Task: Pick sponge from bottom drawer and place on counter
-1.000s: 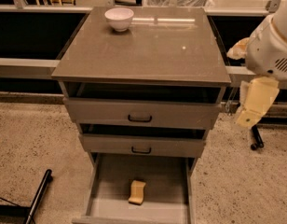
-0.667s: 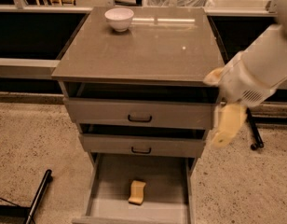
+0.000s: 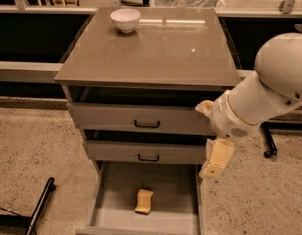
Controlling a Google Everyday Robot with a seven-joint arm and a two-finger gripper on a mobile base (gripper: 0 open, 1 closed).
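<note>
The pale-yellow sponge [image 3: 144,201] lies on the grey floor of the pulled-out bottom drawer [image 3: 112,195], near its middle front. The grey-brown counter [image 3: 156,48] tops the cabinet above the drawers. My white arm comes in from the right. Its gripper [image 3: 215,159] with cream-yellow fingers hangs pointing down at the drawer's right edge, above and to the right of the sponge, apart from it and holding nothing that shows.
A white bowl [image 3: 125,19] stands at the counter's back left. Two upper drawers with black handles [image 3: 147,125] are slightly ajar. A black pole [image 3: 40,204] lies on the speckled floor at lower left. A black stand foot [image 3: 267,142] is at the right.
My arm has swung left and down from beside the cabinet's right side, bringing the gripper to the right edge of the open bottom drawer. The sponge has not moved.
</note>
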